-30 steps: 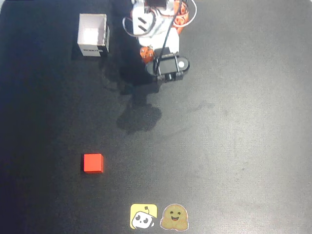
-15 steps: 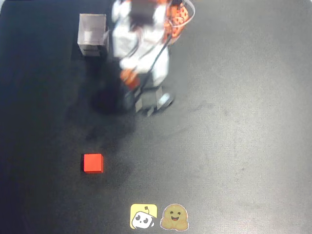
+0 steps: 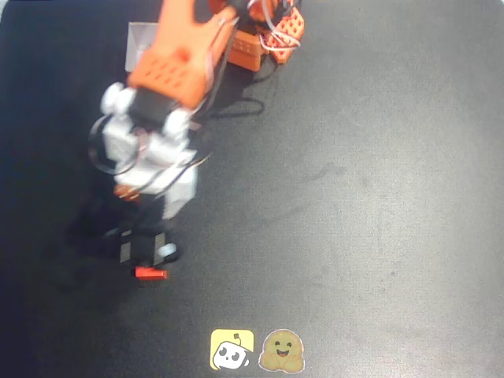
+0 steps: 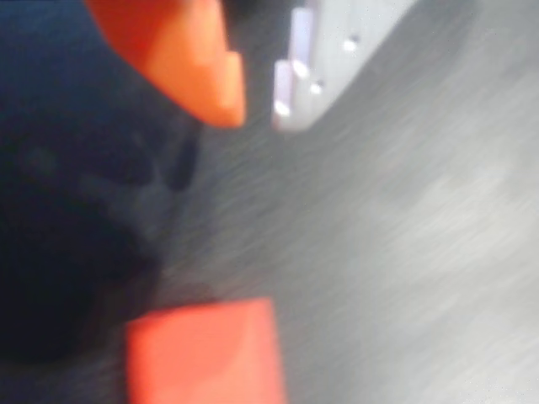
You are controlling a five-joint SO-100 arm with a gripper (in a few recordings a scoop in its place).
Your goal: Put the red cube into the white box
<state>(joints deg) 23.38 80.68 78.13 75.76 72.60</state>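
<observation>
Overhead view: the orange and white arm reaches from the top toward lower left. Its gripper (image 3: 146, 250) is still short of the red cube (image 3: 150, 273) (mostly hidden). The white box (image 3: 140, 41) peeks out at upper left.

Wrist view: blurred. The cube (image 4: 202, 353) lies at bottom left, below an orange fingertip (image 4: 206, 80); how far the jaws are apart cannot be told.
</observation>
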